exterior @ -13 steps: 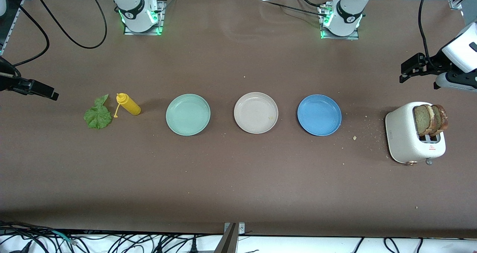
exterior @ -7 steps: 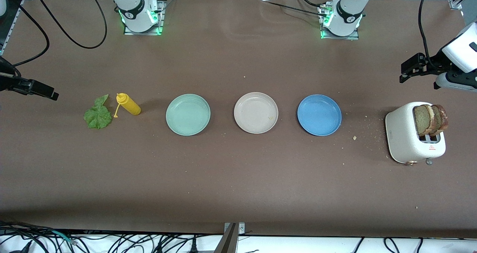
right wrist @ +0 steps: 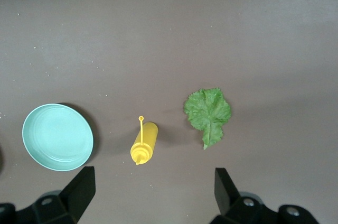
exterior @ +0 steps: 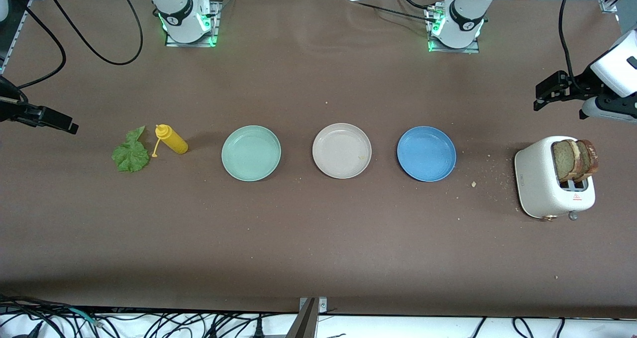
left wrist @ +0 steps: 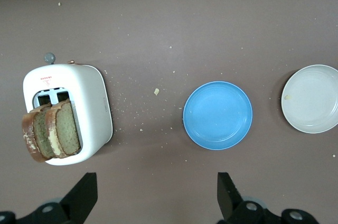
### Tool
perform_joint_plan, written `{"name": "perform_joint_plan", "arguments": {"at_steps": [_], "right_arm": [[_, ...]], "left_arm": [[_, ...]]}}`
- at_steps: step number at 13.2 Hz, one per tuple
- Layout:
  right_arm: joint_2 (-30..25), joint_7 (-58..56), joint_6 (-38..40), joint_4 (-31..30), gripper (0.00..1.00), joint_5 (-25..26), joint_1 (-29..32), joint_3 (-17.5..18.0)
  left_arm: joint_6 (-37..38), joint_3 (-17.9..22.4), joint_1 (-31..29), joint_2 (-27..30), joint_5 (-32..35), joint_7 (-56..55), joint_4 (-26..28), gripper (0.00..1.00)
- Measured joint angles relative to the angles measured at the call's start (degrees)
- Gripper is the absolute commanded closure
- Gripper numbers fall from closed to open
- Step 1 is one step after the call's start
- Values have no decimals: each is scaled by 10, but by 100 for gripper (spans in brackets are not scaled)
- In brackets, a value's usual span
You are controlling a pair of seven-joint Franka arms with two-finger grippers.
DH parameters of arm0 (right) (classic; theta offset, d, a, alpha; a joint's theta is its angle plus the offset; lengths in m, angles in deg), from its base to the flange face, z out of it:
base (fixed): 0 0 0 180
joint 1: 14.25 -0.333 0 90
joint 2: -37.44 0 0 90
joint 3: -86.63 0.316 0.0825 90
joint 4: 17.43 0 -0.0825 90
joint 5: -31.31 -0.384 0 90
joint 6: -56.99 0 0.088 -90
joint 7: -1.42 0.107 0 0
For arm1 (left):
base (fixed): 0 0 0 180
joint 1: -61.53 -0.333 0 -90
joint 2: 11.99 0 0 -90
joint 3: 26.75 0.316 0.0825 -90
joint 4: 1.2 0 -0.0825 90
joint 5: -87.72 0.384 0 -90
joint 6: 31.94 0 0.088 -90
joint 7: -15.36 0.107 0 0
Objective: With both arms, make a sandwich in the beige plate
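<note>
The beige plate (exterior: 342,151) (left wrist: 311,99) lies empty at the table's middle. Two toasted bread slices (exterior: 572,159) (left wrist: 53,131) stand up out of a white toaster (exterior: 540,183) (left wrist: 90,102) toward the left arm's end. A green lettuce leaf (exterior: 131,154) (right wrist: 208,110) lies flat on the table toward the right arm's end. My left gripper (exterior: 540,99) (left wrist: 157,197) hangs open over bare table beside the toaster, holding nothing. Over the table near the lettuce, my right gripper (exterior: 69,127) (right wrist: 153,195) is open and empty too.
A mint green plate (exterior: 251,153) (right wrist: 57,137) and a blue plate (exterior: 426,153) (left wrist: 217,114) flank the beige one. A yellow squeeze bottle (exterior: 172,140) (right wrist: 144,143) stands upright between lettuce and mint plate. Crumbs dot the table by the toaster.
</note>
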Motion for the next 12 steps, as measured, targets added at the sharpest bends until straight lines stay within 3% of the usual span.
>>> {"name": "perform_joint_plan", "arguments": {"at_steps": [12], "right_arm": [[0,0,5,0,0,0,0,-1]], "left_arm": [[4,2,0,6,0,0,0,0]]}}
